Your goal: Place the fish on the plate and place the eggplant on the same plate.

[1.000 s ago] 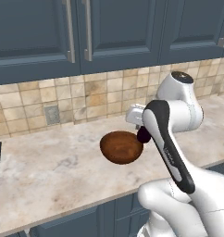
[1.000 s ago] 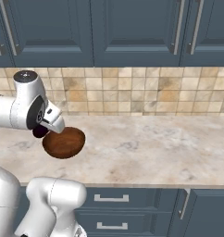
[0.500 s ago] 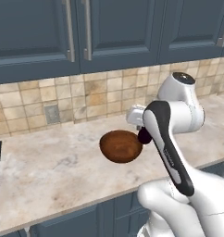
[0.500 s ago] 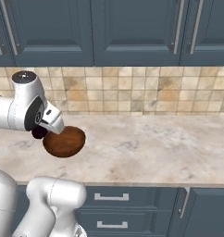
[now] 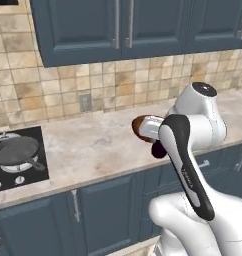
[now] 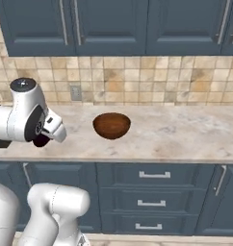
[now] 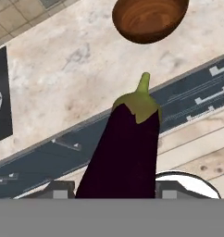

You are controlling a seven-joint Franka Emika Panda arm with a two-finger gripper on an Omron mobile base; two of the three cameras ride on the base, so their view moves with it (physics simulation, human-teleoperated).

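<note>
I have the eggplant (image 7: 125, 152) clamped in the end effector (image 7: 115, 193): in the hand view it stands up from between the two finger tips (image 7: 58, 190), stem end pointing away from the hand, and it hides most of the gap between them. In the left base view the eggplant (image 5: 158, 150) shows as a dark lump just under the white wrist, held in the air at the front edge of the counter (image 5: 93, 150). From the right base view I see the eggplant (image 6: 41, 140) tucked beneath the hand, again at the counter's front edge.

A round brown bowl (image 6: 111, 125) sits on the counter, near the held eggplant but apart from it; in the hand view the bowl (image 7: 148, 18) lies beyond the stem tip. To the far left of the left base view there is a dark frying pan (image 5: 18, 151) on a black cooktop (image 5: 20, 177), well apart from the hand. Below the eggplant in the hand view I see dark blue drawer fronts (image 7: 197, 95) and wood floor (image 7: 202, 157).

The eggplant is very dark purple, nearly black, glossy, with a yellow-green cap and a short stem.
</note>
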